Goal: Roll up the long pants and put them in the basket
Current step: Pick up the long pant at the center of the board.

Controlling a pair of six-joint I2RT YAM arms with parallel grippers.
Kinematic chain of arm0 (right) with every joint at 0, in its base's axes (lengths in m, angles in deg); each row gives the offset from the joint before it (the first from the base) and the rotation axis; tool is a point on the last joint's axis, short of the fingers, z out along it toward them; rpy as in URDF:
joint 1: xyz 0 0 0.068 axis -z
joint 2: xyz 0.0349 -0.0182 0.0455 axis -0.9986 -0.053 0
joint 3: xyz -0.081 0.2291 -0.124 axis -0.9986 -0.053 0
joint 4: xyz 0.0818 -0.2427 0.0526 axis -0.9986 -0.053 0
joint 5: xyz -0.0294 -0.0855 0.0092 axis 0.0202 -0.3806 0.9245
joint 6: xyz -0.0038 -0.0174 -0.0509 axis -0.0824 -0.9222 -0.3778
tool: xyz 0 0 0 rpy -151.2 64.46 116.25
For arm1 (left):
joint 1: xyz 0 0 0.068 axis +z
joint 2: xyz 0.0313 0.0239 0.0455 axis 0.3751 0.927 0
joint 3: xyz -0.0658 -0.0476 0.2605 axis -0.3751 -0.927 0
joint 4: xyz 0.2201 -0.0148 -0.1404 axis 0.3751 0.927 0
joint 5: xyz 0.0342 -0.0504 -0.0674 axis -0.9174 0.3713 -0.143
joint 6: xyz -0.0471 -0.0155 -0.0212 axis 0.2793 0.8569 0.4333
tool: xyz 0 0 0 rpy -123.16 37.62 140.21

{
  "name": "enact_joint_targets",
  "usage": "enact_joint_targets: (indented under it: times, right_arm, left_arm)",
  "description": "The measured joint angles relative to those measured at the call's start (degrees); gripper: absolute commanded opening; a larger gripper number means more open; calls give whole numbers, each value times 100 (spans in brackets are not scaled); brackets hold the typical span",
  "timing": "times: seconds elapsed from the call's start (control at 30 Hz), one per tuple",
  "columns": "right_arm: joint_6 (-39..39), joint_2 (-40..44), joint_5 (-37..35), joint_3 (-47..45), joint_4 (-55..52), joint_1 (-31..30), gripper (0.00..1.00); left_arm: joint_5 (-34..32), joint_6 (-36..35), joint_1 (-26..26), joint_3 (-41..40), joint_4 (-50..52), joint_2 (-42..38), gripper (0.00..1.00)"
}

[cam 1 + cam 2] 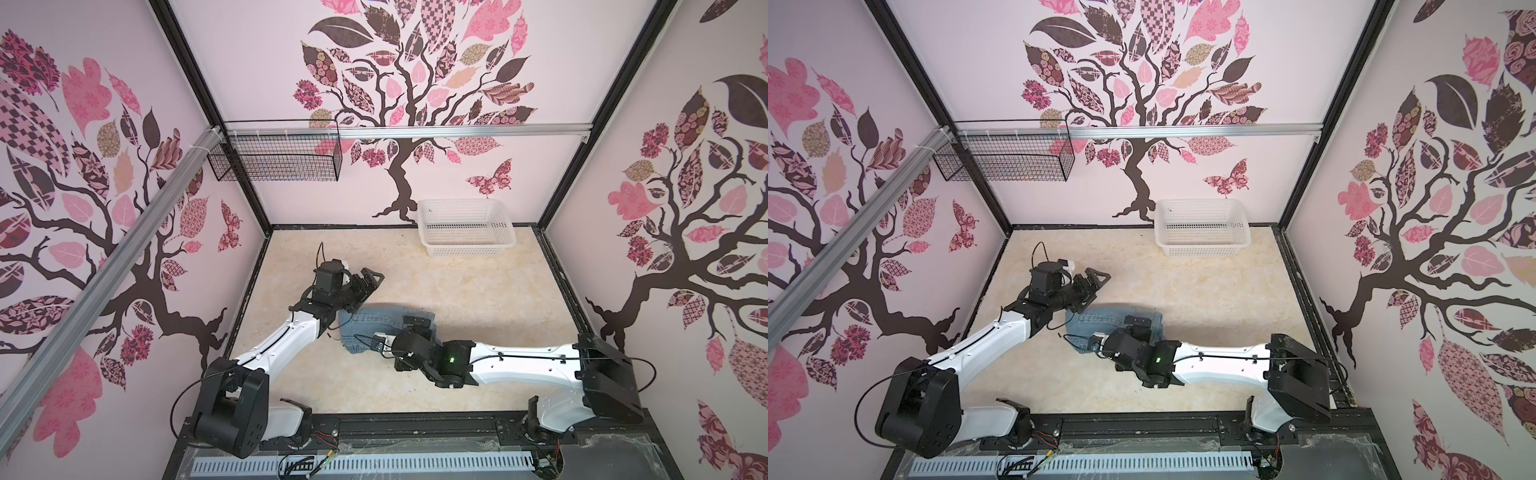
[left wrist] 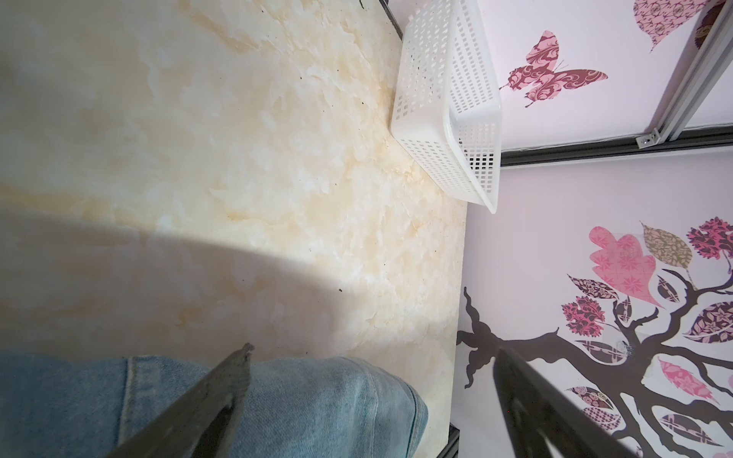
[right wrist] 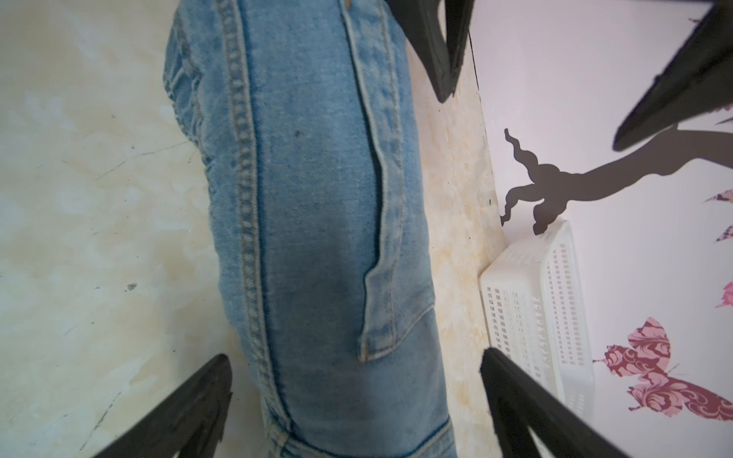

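The pants (image 1: pixel 374 328) lie rolled at frame centre, long axis left-right. The right gripper (image 1: pixel 419 328), nearer, straddles the right end, jaws wide, empty. The left gripper (image 1: pixel 368 282) hangs upper-left, likewise open and empty.

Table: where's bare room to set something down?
Widest bare stretch of the table: between the white basket and the long pants, out to the right wall. Also a strip between the right arm and the front rail. Crowded around the pants: left arm and right arm both reach in.
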State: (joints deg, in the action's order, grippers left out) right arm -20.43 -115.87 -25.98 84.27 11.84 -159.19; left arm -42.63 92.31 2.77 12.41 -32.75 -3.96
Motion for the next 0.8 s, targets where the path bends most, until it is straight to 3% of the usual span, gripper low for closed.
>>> enact_joint_targets:
  times: [0.37,0.8]
  right_arm:
    - [-254,-481,483,83,68,-13,99]
    - [-361,-1137,507,393,529,160,99]
  left_arm:
    - [138,59,4,11,-146,90,98]
    - [212,101,4,11,-177,90,98]
